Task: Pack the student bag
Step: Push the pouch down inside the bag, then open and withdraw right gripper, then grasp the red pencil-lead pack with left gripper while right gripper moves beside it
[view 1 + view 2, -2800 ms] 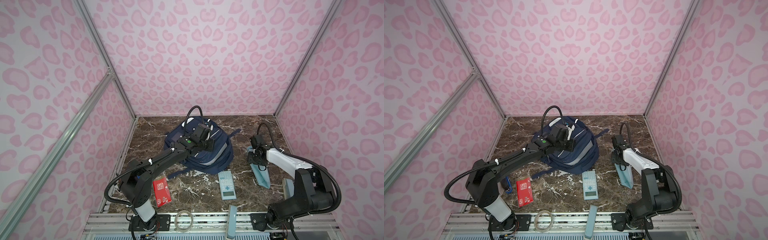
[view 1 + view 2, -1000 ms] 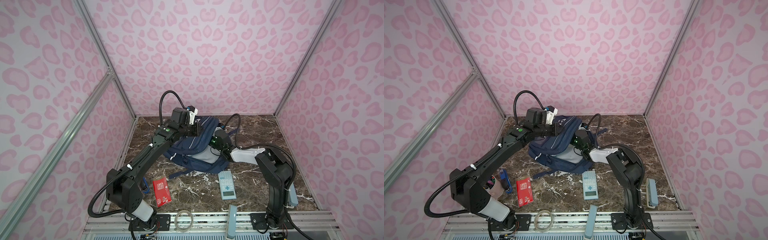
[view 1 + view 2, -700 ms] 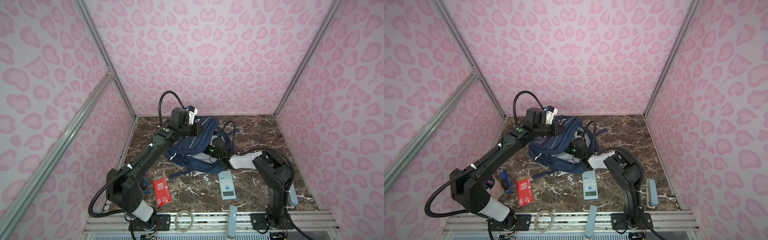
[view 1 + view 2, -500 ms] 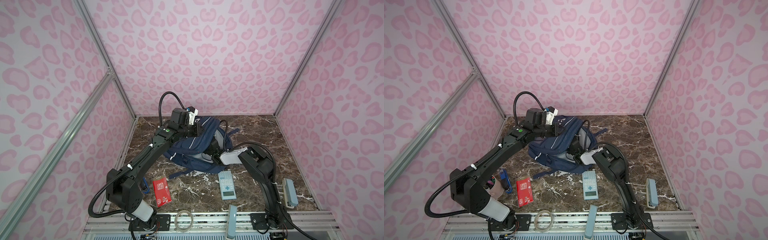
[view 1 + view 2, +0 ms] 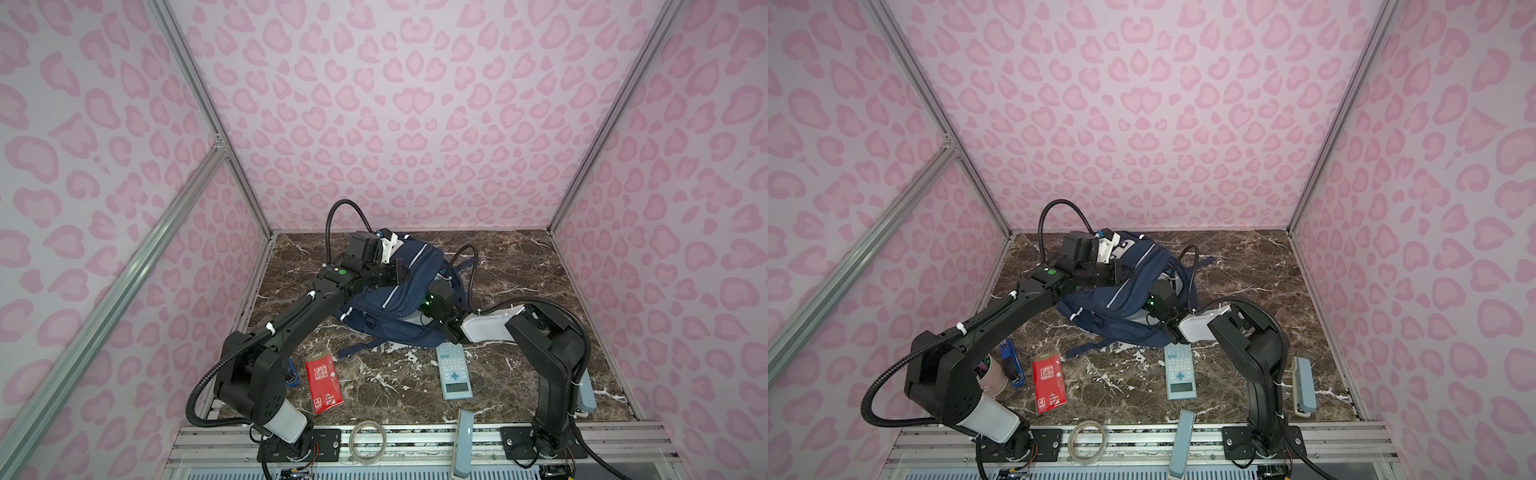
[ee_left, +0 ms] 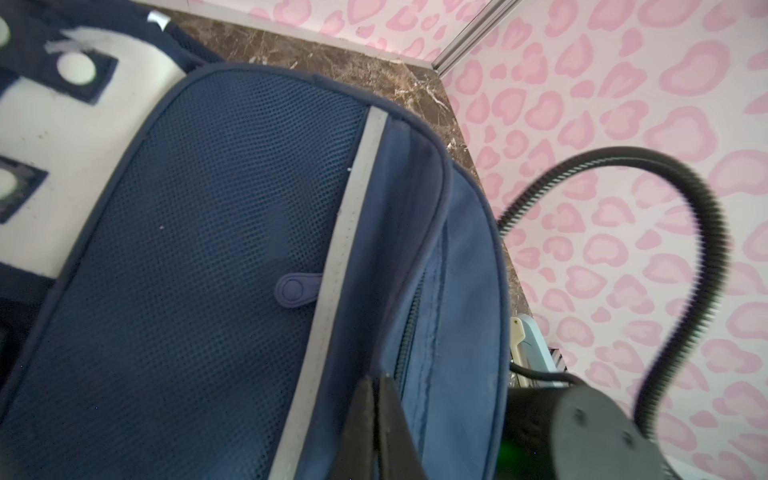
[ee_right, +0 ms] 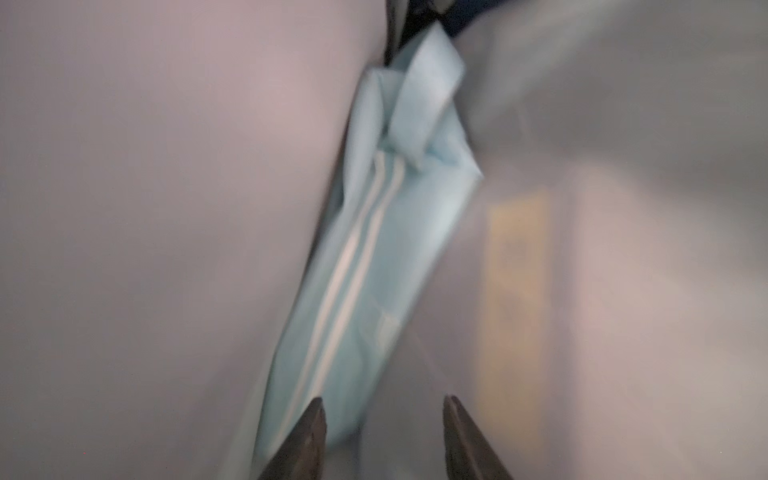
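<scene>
One backpack [image 5: 1133, 286], one calculator [image 5: 1179, 372], one red booklet [image 5: 1049, 384], one cup [image 5: 992, 376] — and two pale-blue cases [image 5: 1303, 386] [image 5: 1182, 440].

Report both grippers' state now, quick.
Left gripper: shut on the student bag, pinching its fabric.
Right gripper: open, jaws apart; the blue face mask lies ahead, unclamped.

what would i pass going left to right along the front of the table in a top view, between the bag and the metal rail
pink cup → blue stapler → red booklet → calculator → pale blue case
</scene>
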Tool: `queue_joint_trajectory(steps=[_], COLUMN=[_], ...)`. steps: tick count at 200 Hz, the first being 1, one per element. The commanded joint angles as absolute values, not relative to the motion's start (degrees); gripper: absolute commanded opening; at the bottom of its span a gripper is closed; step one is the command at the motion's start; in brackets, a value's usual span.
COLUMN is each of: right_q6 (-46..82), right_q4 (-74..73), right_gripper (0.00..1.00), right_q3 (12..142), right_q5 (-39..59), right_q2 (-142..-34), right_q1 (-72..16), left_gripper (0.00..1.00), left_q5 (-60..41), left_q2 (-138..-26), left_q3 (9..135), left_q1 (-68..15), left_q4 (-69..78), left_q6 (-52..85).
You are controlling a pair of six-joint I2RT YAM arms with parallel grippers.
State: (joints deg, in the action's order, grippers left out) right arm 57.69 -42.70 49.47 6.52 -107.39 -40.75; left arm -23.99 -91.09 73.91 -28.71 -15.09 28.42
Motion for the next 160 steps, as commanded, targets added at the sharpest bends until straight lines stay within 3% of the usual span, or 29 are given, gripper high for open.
queue_joint_trajectory(steps=[1, 23, 38, 74, 91, 113, 149, 160], right_q6=[54.3, 50.2, 45.5, 34.6, 35.2, 33.0, 31.3, 31.0], right_q4=[-39.9, -32.6, -23.7, -0.1, 8.9, 12.6, 9.1, 4.9], right_gripper=[0.47, 0.47, 0.52, 0.73, 0.8, 0.79, 0.81, 0.85], right_q3=[43.1, 37.7, 35.9, 38.7, 40.1, 38.9, 31.8, 27.3], right_q5=[5.2, 2.3, -1.6, -15.7, -20.7, -21.6, -16.3, -15.7], right_q2=[-101.4, -91.8, -84.6, -73.0, -69.8, -65.9, -54.7, -49.5], right_q1=[-40.9, -41.7, -43.3, -48.2, -48.3, -48.3, -48.3, -48.3], left_gripper=[0.03, 0.04, 0.11, 0.7, 0.89, 0.98, 1.0, 1.0], left_q5=[-21.3, -18.1, -16.5, -10.4, -8.3, -7.0, -2.9, -2.8], left_q2=[-92.0, -91.1, -90.0, -85.4, -82.5, -78.6, -69.9, -66.5], left_q3=[72.5, 70.2, 68.9, 67.3, 66.5, 64.4, 54.8, 50.4], left_q1=[-28.7, -29.8, -29.9, -29.9, -29.8, -29.7, -28.3, -26.8], left_q4=[-13.2, -13.2, -13.4, -16.9, -19.1, -21.2, -25.3, -25.4], left_q6=[29.3, 28.6, 28.6, 29.5, 29.7, 30.9, 34.5, 35.6])
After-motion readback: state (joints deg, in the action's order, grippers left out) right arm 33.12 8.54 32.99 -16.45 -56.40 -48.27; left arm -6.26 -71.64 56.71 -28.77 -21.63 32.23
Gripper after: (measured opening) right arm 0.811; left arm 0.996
